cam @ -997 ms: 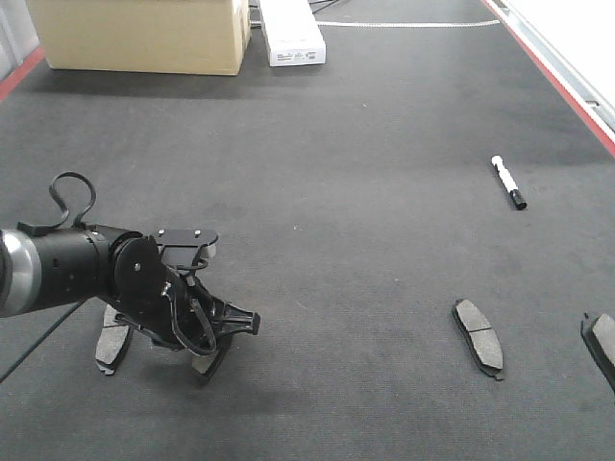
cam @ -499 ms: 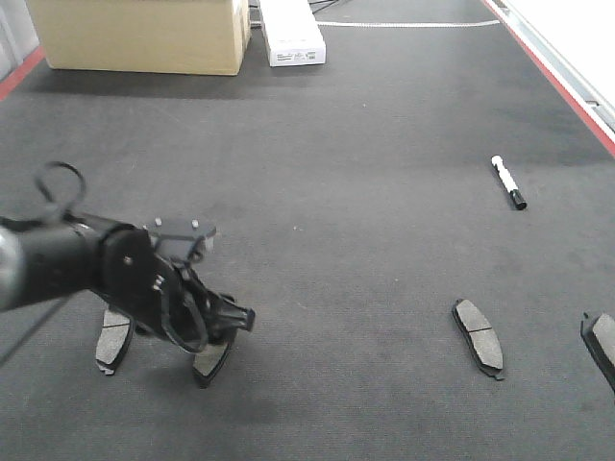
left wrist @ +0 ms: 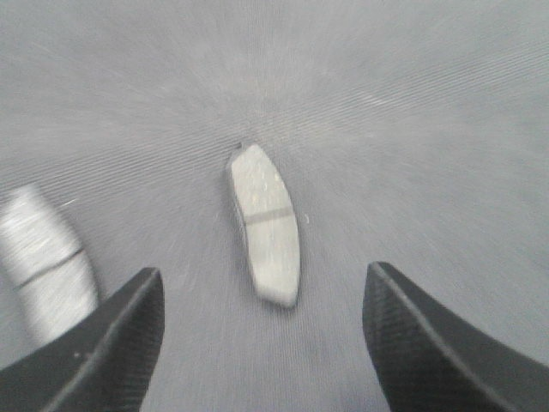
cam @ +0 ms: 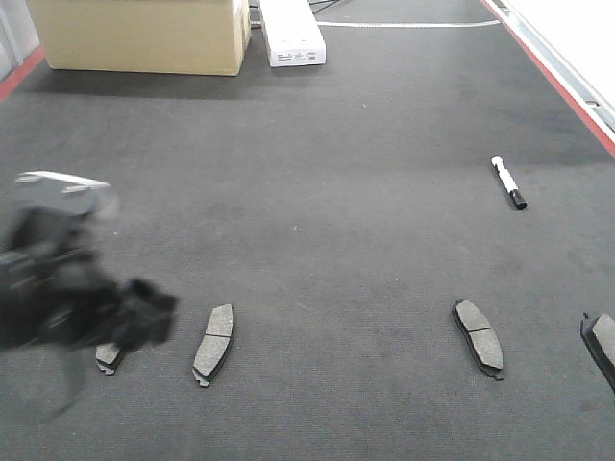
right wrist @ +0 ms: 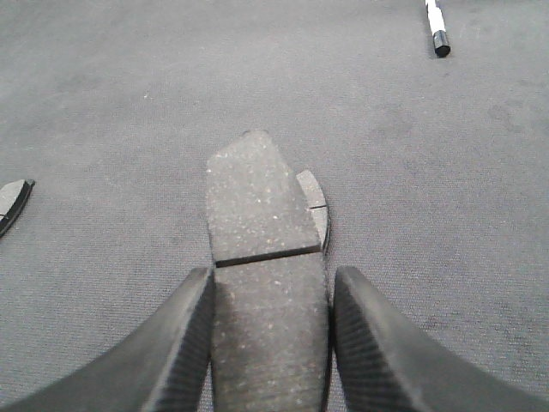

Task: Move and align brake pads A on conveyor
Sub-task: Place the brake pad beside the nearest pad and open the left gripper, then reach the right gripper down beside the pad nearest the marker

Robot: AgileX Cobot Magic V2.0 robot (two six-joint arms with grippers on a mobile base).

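Note:
On the dark conveyor (cam: 336, 192), one brake pad (cam: 213, 343) lies flat at the front left, and a second brake pad (cam: 108, 357) peeks out from under my blurred left arm (cam: 67, 307). In the left wrist view my left gripper (left wrist: 264, 319) is open above the belt, with the first pad (left wrist: 266, 225) ahead between its fingers and untouched. My right gripper (right wrist: 270, 287) is shut on a third pad (right wrist: 262, 249), which also shows at the front view's right edge (cam: 602, 346). A fourth pad (cam: 478, 336) lies just left of it.
A black-and-white marker (cam: 508, 182) lies on the belt at the right. A cardboard box (cam: 144, 34) and a white box (cam: 291, 34) stand at the far end. Red edge strips (cam: 557, 67) run along the belt's sides.
My left arm has pulled back to the left and off the front-left pad, which now lies uncovered on the belt. The right side has not moved.

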